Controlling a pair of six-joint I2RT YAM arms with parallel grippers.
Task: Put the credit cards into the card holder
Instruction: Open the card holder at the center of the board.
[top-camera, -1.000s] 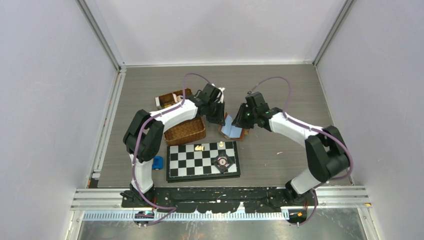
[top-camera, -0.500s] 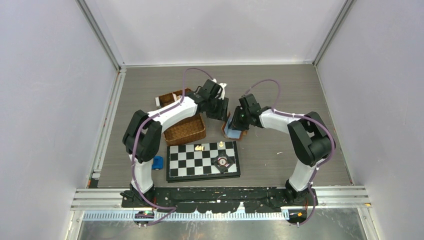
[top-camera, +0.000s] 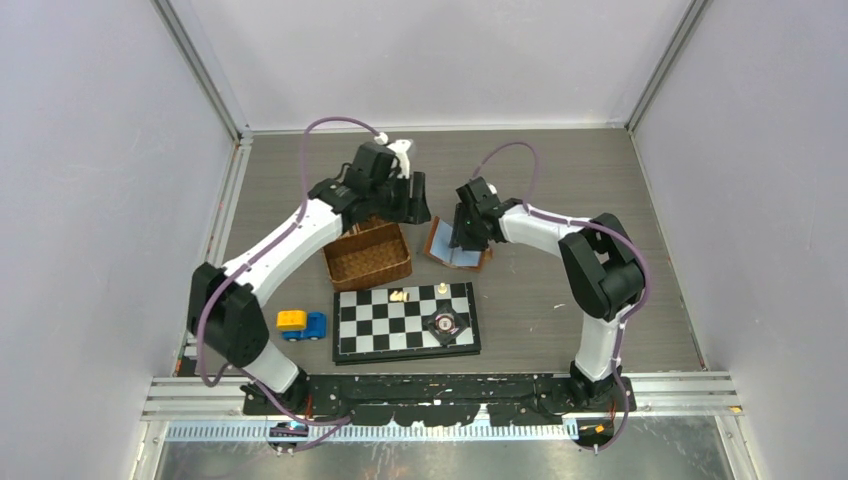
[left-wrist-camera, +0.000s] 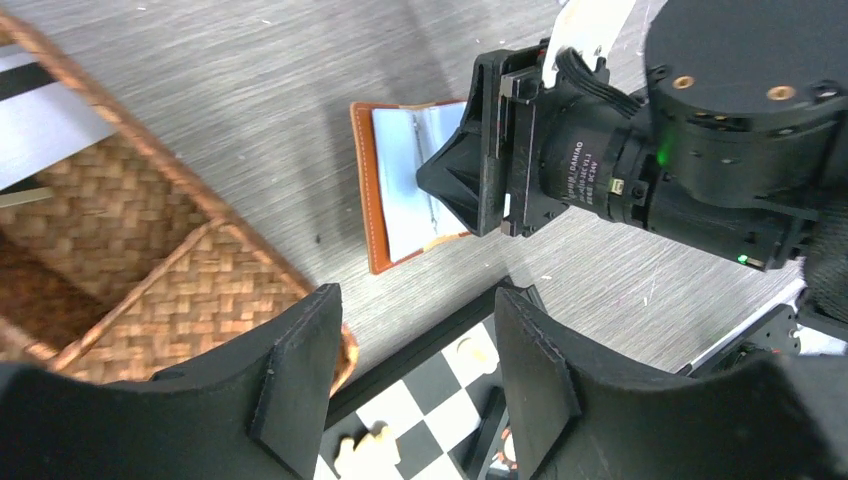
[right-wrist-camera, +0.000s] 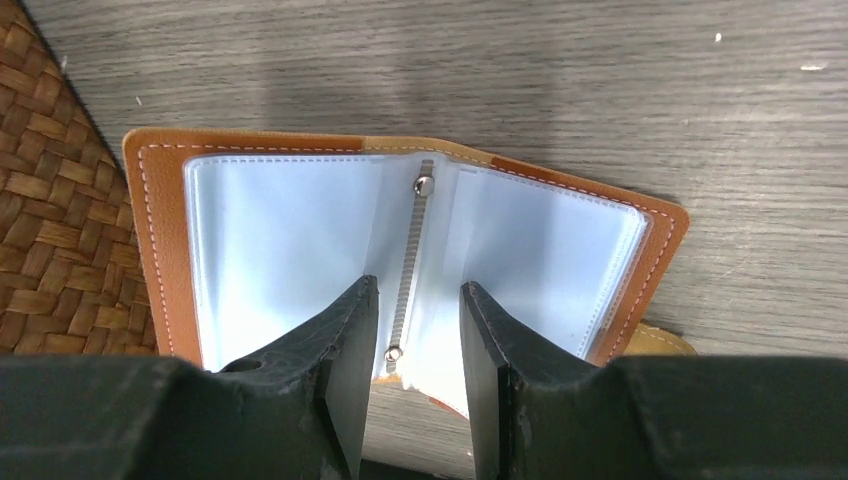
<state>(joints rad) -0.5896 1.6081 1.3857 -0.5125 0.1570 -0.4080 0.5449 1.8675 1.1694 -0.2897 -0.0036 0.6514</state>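
Note:
The card holder (top-camera: 445, 252) lies open on the table, tan-brown leather outside, pale blue clear sleeves inside. It also shows in the left wrist view (left-wrist-camera: 395, 190) and the right wrist view (right-wrist-camera: 270, 240). My right gripper (top-camera: 463, 233) (right-wrist-camera: 415, 335) is open, its fingers low over the holder on either side of the metal spine (right-wrist-camera: 405, 270), with nothing between them. My left gripper (top-camera: 412, 208) (left-wrist-camera: 415, 385) is open and empty, raised beside the basket's right edge. A pale flat strip (left-wrist-camera: 40, 115) inside the basket may be a credit card. I cannot tell whether the sleeves hold cards.
A brown wicker basket (top-camera: 368, 257) (left-wrist-camera: 120, 250) sits just left of the holder. A chessboard (top-camera: 405, 318) with small pieces lies in front of it. A blue and yellow toy truck (top-camera: 302, 322) stands left of the board.
My right gripper has moved left and down onto the open holder, which slid slightly left. My left arm has pulled back and left, away from the holder, uncovering the toy truck.

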